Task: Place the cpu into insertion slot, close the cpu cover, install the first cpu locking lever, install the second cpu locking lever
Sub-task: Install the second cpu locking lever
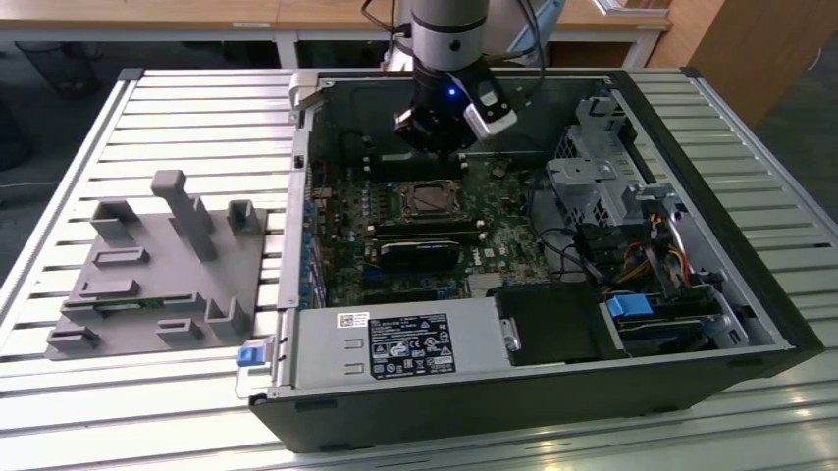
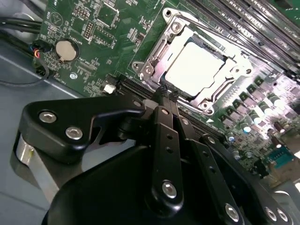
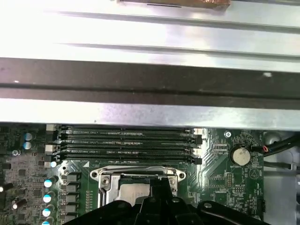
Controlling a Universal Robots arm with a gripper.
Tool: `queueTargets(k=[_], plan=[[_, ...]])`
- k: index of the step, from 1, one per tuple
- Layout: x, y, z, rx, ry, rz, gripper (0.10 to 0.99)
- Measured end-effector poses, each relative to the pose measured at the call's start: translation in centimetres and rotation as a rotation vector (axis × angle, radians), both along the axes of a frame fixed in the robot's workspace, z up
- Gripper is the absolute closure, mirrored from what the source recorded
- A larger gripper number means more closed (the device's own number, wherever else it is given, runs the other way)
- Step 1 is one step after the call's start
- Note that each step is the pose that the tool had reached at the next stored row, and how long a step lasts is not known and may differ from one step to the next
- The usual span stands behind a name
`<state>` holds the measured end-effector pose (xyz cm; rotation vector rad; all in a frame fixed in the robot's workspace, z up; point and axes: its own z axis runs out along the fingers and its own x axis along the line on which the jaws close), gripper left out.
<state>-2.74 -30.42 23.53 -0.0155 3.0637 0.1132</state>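
One black robot gripper [image 2: 167,95] hangs inside an open dark-grey desktop computer case [image 1: 733,358] lying on a slatted metal table [image 1: 157,108], its two slim black fingers [image 2: 164,136] drawn together with nothing between them and their tips poised just beside the far edge of the insertion slot [image 2: 199,65], a silver-rimmed square socket on the green circuit board [image 2: 93,51]. One cpu [image 2: 196,66], a flat square chip with a pale metal top, lies seated in that socket, and one cpu cover [image 2: 157,58], a thin silver frame plate with a square window, lies down around it. In the first wrist view, four long black memory slots [image 3: 126,143] run side by side just beyond the socket [image 3: 138,180], and one round silver coin battery [image 3: 239,154] sits on the board well apart from them. In the exterior view, the arm stands at the far side of the case above the socket [image 1: 429,199]; one grey moulded fixture tray [image 1: 164,280] rests on the table at the exterior view's left, and one silver power supply box [image 1: 399,343] fills the case's near corner.
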Motion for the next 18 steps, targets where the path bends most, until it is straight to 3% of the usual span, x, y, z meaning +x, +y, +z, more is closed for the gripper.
queueTargets(k=[8, 13, 18], plan=[[0.00, -1.61, 0.05, 0.001, 0.0023, 0.000, 0.980], [0.00, -2.48, 0.05, 0.006, 0.0141, 0.000, 0.980], [0.00, -3.44, 0.05, 0.010, 0.0161, 0.000, 0.980]])
